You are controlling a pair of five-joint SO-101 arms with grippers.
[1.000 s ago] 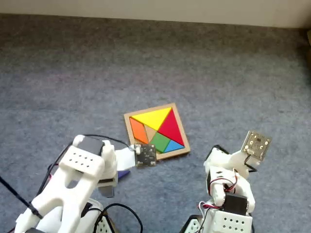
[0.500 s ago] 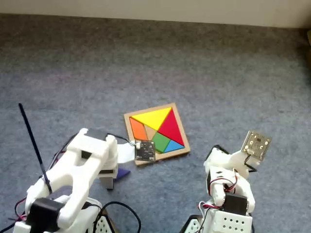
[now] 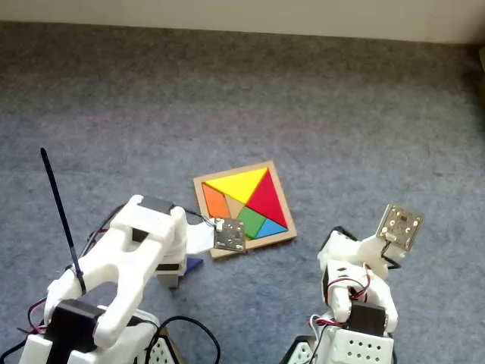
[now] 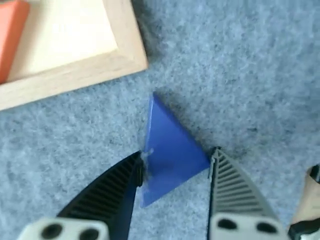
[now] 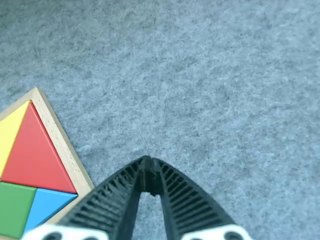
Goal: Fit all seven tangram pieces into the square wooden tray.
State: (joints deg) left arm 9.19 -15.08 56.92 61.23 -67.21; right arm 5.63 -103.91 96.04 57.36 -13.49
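Observation:
The square wooden tray [image 3: 282, 199] lies on the carpet with yellow [image 3: 236, 184], red [image 3: 267, 199], orange [image 3: 216, 203], green [image 3: 248, 221] and light blue [image 3: 270, 227] pieces in it. One corner of the tray [image 4: 127, 52] shows bare wood beside the orange piece [image 4: 10, 25]. A dark blue triangle [image 4: 167, 145] lies flat on the carpet just outside that corner. My left gripper [image 4: 177, 157] stands over it, shut on it, with a fingertip against each side. My right gripper [image 5: 148, 167] is shut on nothing, near the tray's red piece [image 5: 32, 155].
The right arm [image 3: 356, 296] is folded back at the near right of the table. A thin black rod [image 3: 59, 208] sticks up beside the left arm [image 3: 125, 269]. Grey carpet [image 3: 341, 114] stretches open behind and to the right of the tray.
The left arm's body has swung up and in toward the tray, and the black rod now stands more upright. Its wrist stays over the blue triangle. The right arm has not moved.

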